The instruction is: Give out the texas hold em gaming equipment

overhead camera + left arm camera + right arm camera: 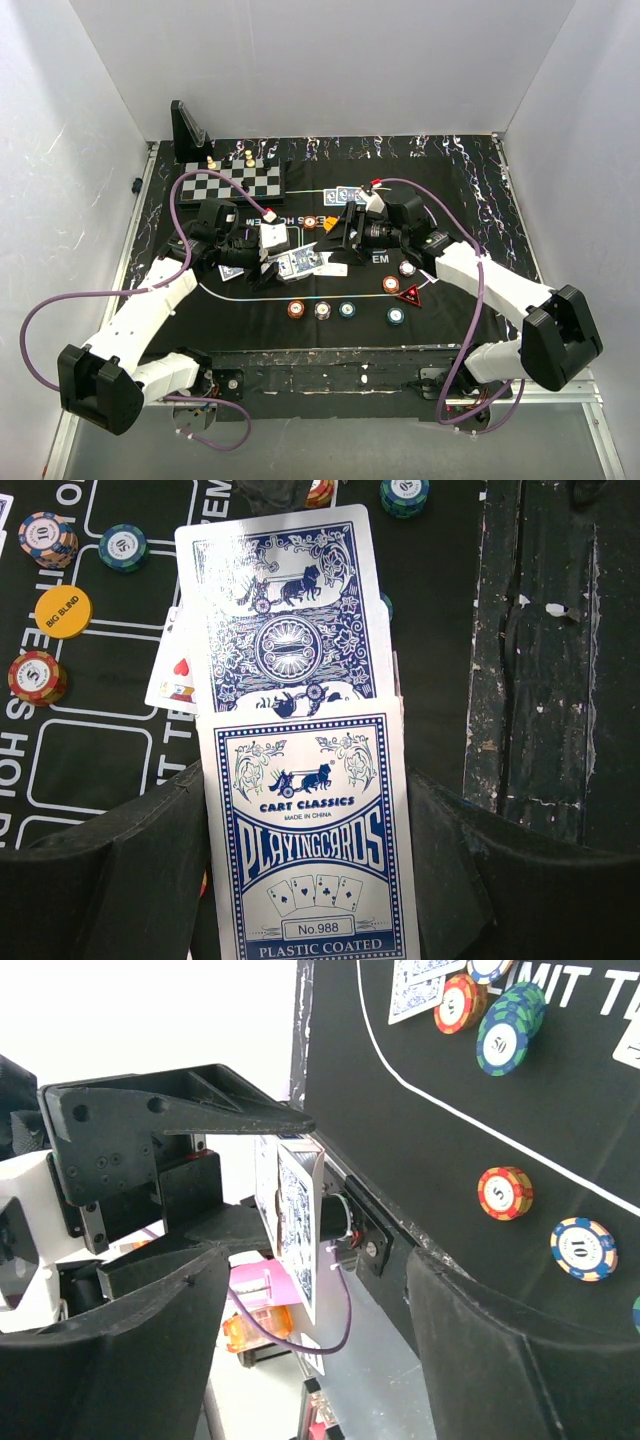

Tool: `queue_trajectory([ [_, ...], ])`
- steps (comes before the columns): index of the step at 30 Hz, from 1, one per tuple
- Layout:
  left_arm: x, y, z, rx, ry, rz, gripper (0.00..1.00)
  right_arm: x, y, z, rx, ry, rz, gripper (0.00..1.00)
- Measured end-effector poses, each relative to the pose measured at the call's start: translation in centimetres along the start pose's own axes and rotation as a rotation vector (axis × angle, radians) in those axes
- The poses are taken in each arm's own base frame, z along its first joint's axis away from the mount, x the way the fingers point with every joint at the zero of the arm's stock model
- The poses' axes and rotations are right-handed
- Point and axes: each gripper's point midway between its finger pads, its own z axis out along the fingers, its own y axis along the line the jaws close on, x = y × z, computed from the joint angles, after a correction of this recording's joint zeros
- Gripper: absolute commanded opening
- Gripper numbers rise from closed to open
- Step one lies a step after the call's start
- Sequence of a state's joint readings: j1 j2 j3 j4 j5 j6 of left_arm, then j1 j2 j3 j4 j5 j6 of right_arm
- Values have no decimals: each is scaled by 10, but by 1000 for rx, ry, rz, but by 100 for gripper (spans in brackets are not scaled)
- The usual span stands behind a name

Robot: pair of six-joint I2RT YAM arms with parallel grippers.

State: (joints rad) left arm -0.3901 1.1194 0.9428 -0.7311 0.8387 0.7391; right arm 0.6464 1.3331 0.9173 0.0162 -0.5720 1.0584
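- Nearest the arm bases, an orange chip (296, 309), a white-pink chip (322, 310) and a teal chip (346, 310) lie in a spaced row on the bench (300, 372). They look like separate players' stakes rather than one heap.
- Just beyond, to the right, the red triangular marker (410, 294) lies flat among more chips, seemingly marking a seat.
- At mid-bench the left jaws are clenched on the card box (310, 840), gripping its long sides. This leaves its open end free, and the blue-backed deck (285, 610) sticks out of it over the felt.
- The right jaws stand released and wide apart, facing the box edge-on with the deck's edge in line between them. That suits drawing the deck out while the other arm steadies the box; nothing is pinched yet.
- Beside the box, the yellow big-blind disc (62, 611) lies on a printed panel.
- Farther back, two dealt cards (345, 195) lie face down.
- Farthest, the chessboard (235, 183) stands aside, apart from the poker things.
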Motion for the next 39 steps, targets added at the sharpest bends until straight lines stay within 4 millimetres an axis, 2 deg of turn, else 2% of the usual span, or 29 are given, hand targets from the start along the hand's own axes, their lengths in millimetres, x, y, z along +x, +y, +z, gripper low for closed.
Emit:
queue_trajectory([
  [3,0,0,0,1,0,-1,31,3,2,4,-8,13,-1,82],
  [6,0,0,0,1,0,-1,31,10,1,18,2,56,3,81],
  [11,0,0,0,1,0,-1,30,26,-7,39,32,127,18,63],
  [19,0,0,0,0,-1,0,29,23,-7,37,29,120,22,51],
  [28,-1,1,0,-2,-3,0,28,11,-7,22,18,67,26,41],
  [39,0,1,0,-3,-1,-5,27,11,-8,18,7,59,40,26],
])
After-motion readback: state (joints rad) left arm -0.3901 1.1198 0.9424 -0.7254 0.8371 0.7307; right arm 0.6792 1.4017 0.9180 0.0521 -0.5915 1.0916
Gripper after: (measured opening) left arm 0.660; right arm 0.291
